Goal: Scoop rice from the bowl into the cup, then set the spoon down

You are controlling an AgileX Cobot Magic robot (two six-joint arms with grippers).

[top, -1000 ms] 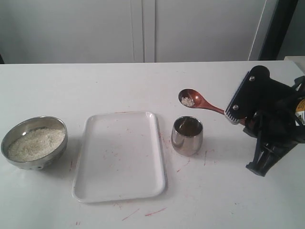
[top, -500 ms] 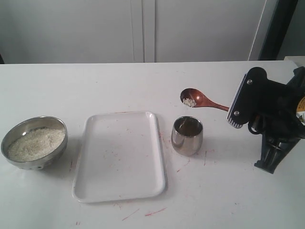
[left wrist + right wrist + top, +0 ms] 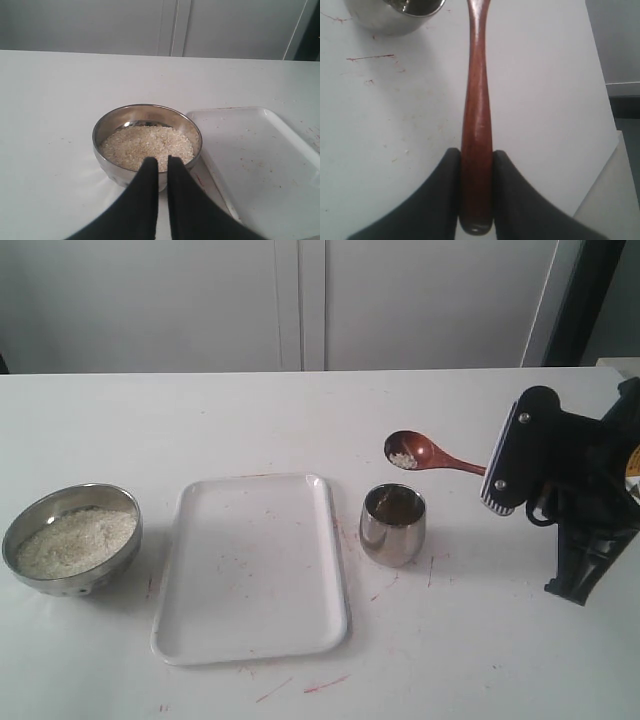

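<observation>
The reddish-brown wooden spoon [image 3: 425,452] hangs in the air just behind and right of the steel cup [image 3: 392,525], with a small clump of rice [image 3: 402,459] in its oval bowl. My right gripper [image 3: 497,478] is shut on the end of the spoon's handle [image 3: 476,110]; its fingertips [image 3: 451,160] press both sides. The cup's edge [image 3: 395,15] shows in the right wrist view. The metal bowl [image 3: 30,565] with its heap of rice [image 3: 75,540] stands at the far left. My left gripper [image 3: 162,161] is slightly open and empty, just short of the bowl's rim [image 3: 107,125].
A white rectangular tray [image 3: 250,565] lies between bowl and cup; its corner [image 3: 260,150] sits beside the bowl. Red marks streak the white table around the cup. The right arm's black body fills the right edge of the table.
The right arm has drawn back to the right, carrying the spoon slightly right and down; the spoon's bowl now sits nearer above the cup's far right side. The bowl, cup and tray have not moved.
</observation>
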